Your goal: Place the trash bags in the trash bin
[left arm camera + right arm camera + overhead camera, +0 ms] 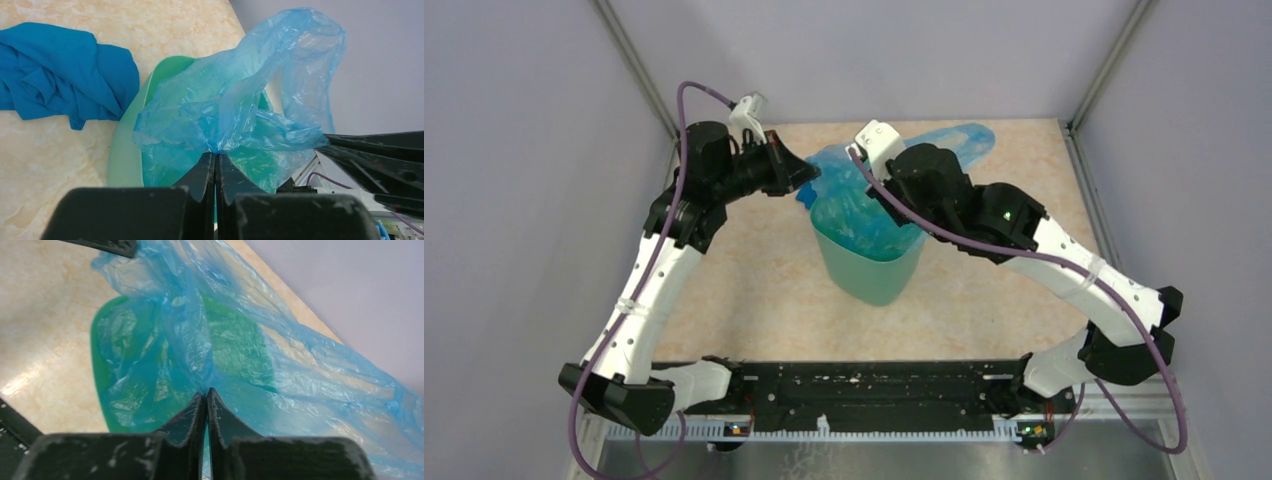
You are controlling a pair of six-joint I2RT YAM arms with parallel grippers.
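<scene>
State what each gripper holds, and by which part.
Both hold the light-blue trash bag: left gripper pinches a gathered fold above the trash bin, right gripper another fold.

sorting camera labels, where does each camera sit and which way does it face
Top external: above and behind the arms, looking down on table, trash bin and trash bag; both arms show.
Left wrist: on the left arm, facing the bin and a blue cloth; left gripper shows, shut on the bag.
Right wrist: on the right arm, looking down into the bin; right gripper shows, pinching the bag.
Shared: every view shows bin and bag.
</scene>
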